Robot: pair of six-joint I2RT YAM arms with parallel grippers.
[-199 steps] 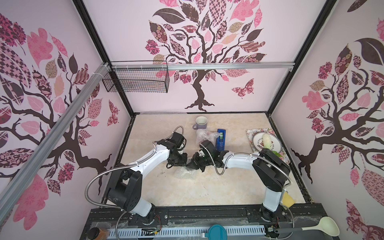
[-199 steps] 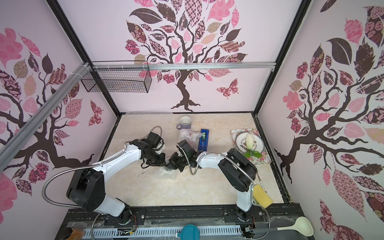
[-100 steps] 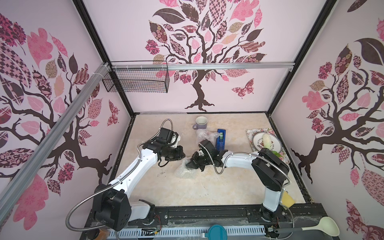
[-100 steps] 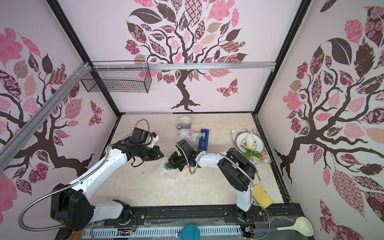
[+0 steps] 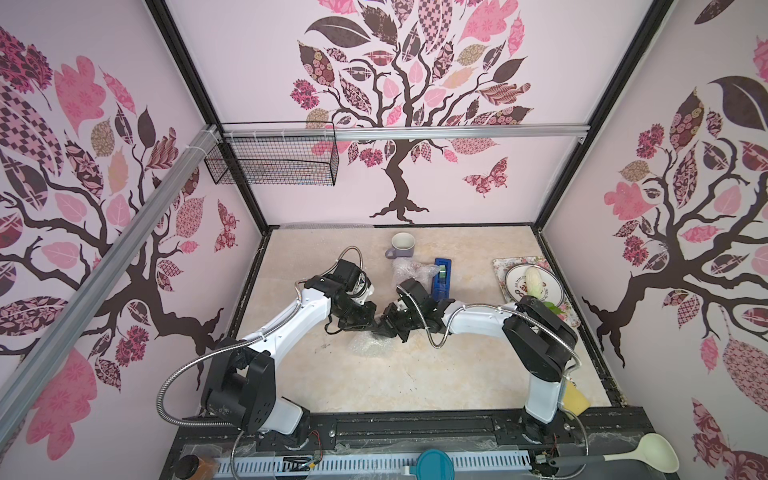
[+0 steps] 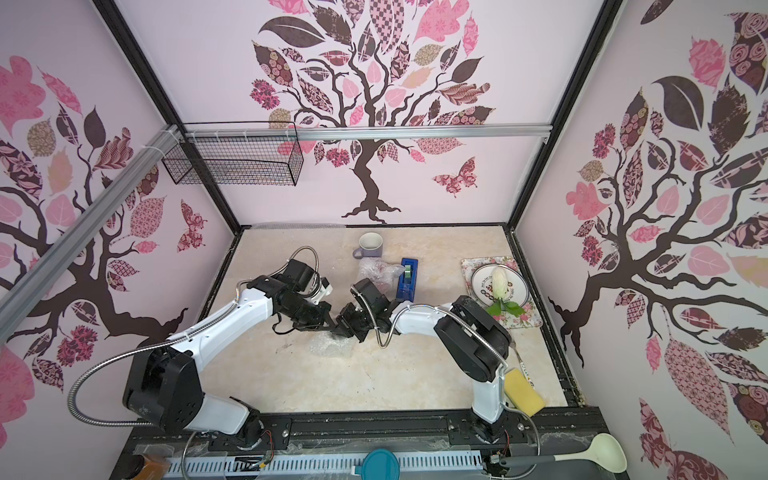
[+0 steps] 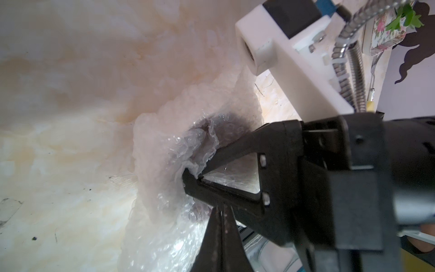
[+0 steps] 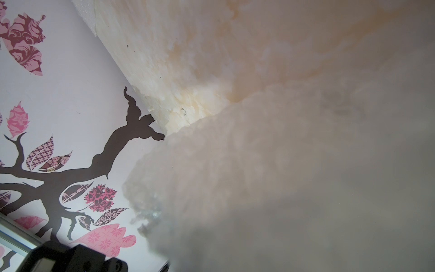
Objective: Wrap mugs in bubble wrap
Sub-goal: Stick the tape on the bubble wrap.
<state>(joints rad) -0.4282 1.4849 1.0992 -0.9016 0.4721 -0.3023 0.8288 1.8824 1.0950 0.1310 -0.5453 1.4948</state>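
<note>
Here's the bubble wrap (image 7: pixel 164 150): a clear, crinkled, bubbly heap on the marbled table (image 5: pixel 374 386), right under the tips of both pincers. Something dark shows through its hollow, but I cannot make out what.

The left arm (image 5: pixel 291 324) reaches in low, elbow bent, wrist tipped down toward the heap. The left pincer (image 7: pixel 220 212) is fully closed, fingers pressed flat together, with its tip at the wrap and just beside the right pincer. I cannot tell whether any film sits between those fingers.

The right pincer (image 7: pixel 188 175) comes in from the opposite side, closed to a point and nipping a ragged fold of the wrap. The right arm (image 5: pixel 478 322) stretches across nearly level, elbow bent near the right wall.

Beyond the right pincer, toward the back wall, lies a second wrapped bundle (image 6: pixel 376 272) with red showing through. Past it a lavender mug (image 5: pixel 402 246) stands upright and bare, and a blue tape dispenser (image 5: pixel 442 274) sits just beside the bundle. Well off behind the right pincer, a plate (image 5: pixel 513 286) carries rim lettering too small to read.
</note>
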